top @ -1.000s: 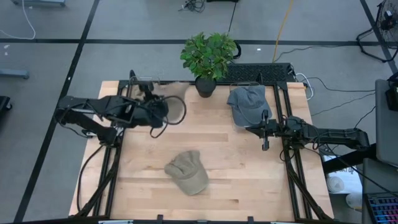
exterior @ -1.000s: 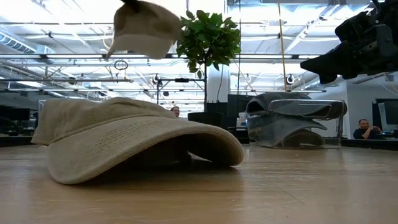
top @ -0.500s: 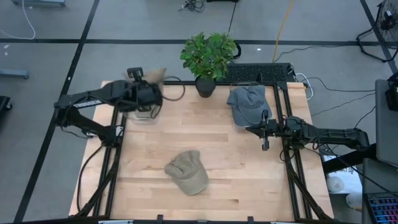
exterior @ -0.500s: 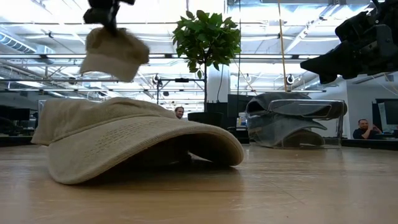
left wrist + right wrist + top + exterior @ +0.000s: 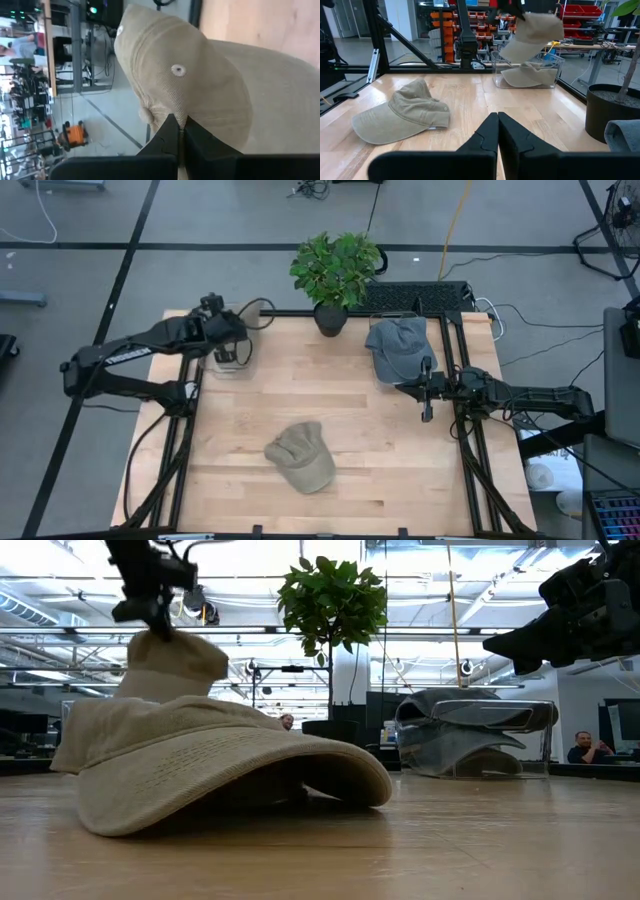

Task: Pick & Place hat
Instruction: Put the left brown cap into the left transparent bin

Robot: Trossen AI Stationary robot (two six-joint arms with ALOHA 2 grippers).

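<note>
A tan hat [image 5: 170, 665] hangs from my left gripper [image 5: 158, 628], which is shut on it over the clear bin [image 5: 496, 75] at the table's far left corner. Another tan hat [image 5: 530, 74] lies in that bin. A third tan hat [image 5: 300, 457] rests crown up on the wood near the front middle. In the high view my left arm covers the held hat. My right gripper [image 5: 427, 408] stays shut and bare at the table's right side. My left gripper pinches the crown cloth of the tan hat [image 5: 165, 107] between its two shut fingers, close to an eyelet. The fingers come from above, slanting down. The hat hangs below them, brim downward, over the bin; whether it touches the hat inside I cannot tell.
A potted plant [image 5: 335, 275] stands at the far edge's middle. A grey hat [image 5: 398, 345] lies at the far right, just beyond my right gripper. Bare wood stretches across the middle of the table. People show in the room behind.
My left gripper has swung from near the plant toward the table's far left corner and has sunk, tipping further down. The tan hat went with it and now hangs lower, right over the clear bin.
</note>
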